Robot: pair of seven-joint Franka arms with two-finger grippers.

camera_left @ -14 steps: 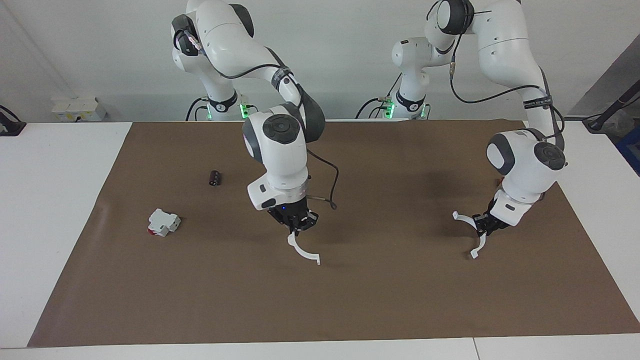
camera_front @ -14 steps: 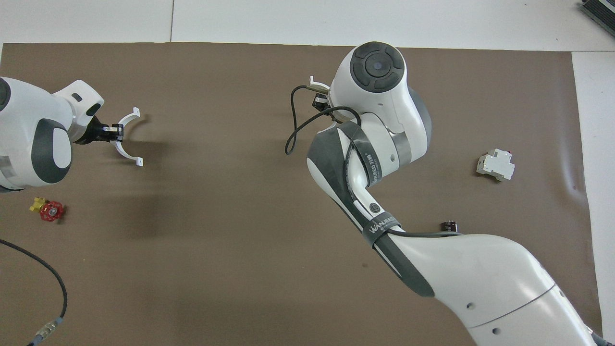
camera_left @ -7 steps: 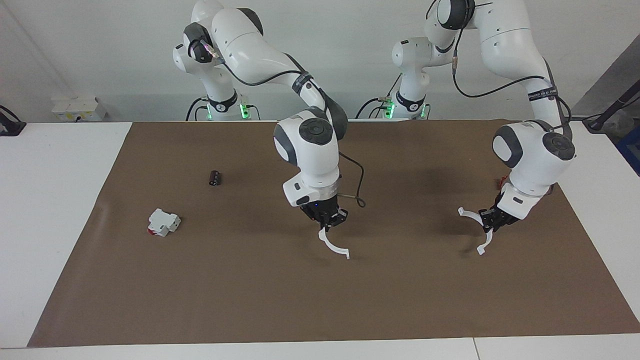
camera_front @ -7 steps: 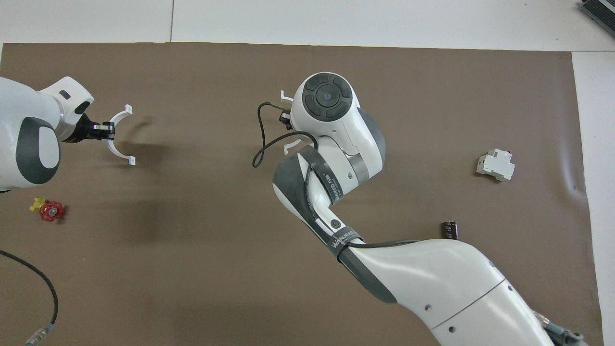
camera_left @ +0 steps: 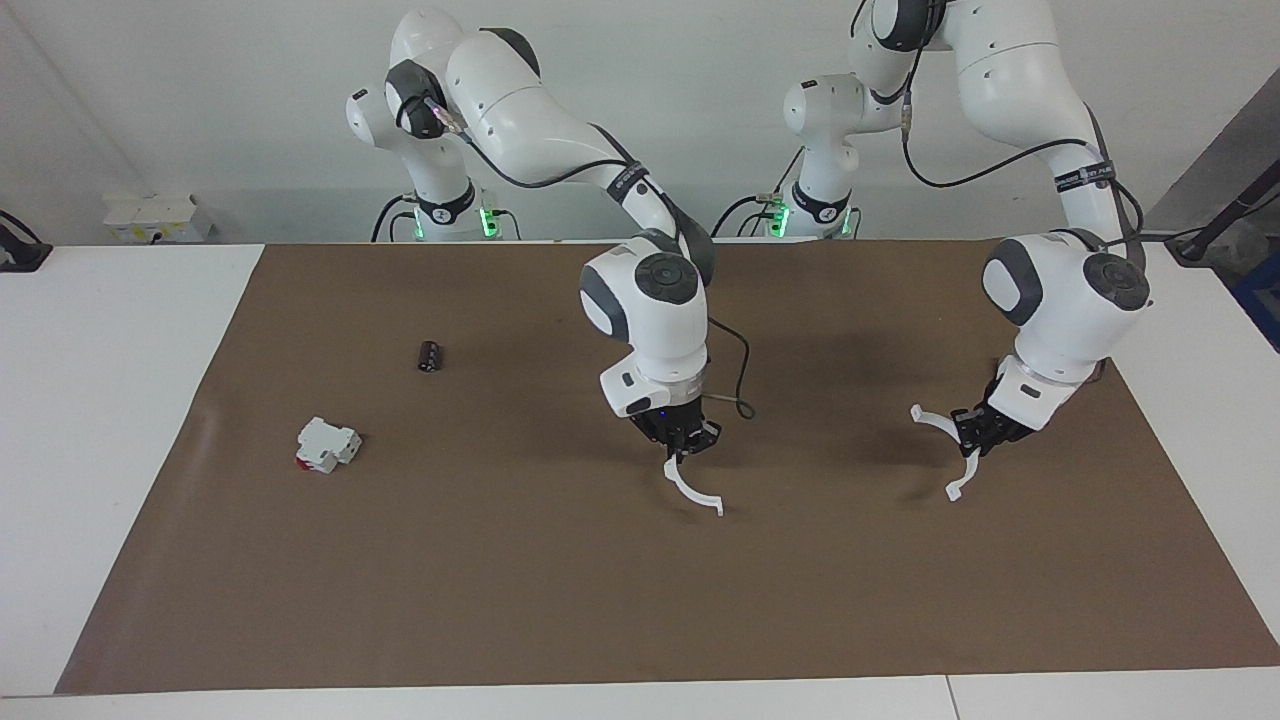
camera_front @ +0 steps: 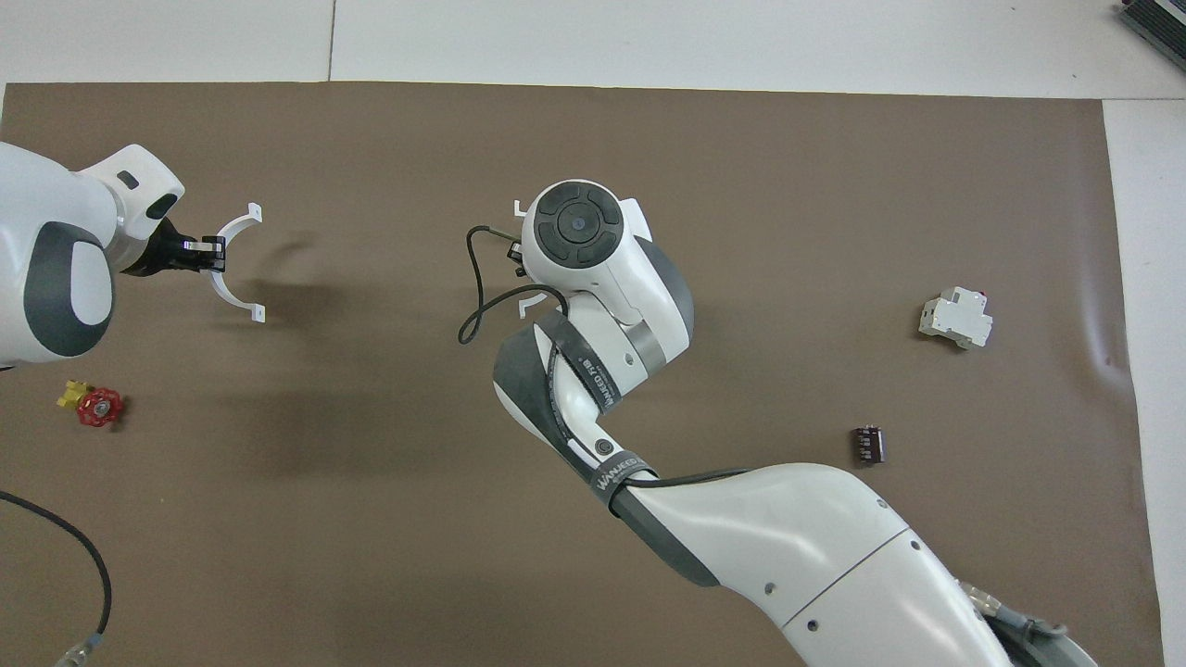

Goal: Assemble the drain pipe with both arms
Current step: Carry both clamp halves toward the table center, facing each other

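A brown mat [camera_left: 400, 560] covers the table, and this goes across the facing view from one side to the other. First comes a white blocky part [camera_left: 327, 444] with a red end, lying on the mat toward the right arm's end of the table. A small dark cylinder [camera_left: 430, 355] lies near it, closer to the robots. Next is the right arm [camera_left: 640, 300], which reaches out over the middle of the mat. Its right gripper [camera_left: 683, 446] points down, and its fingers are pinched tight on the middle of one white half ring [camera_left: 692, 490]. This half ring is held about level in the fingers, just above the mat, with its curve bending toward the left arm's end of the table. In the overhead view the arm's big round joint hides most of this piece, and only its two tips peek out. Then comes the other white half ring [camera_left: 945, 437], held up above the mat toward the left arm's end of the table. The left gripper [camera_left: 972, 432] is squeezed shut on the middle of this curve, and the two ends of the piece point toward the right arm. The two half rings are well apart and do not touch. A tiny red wheel with a yellow bit [camera_front: 94, 406] lies on the mat under the left arm [camera_left: 1065, 300], closer to the robots.
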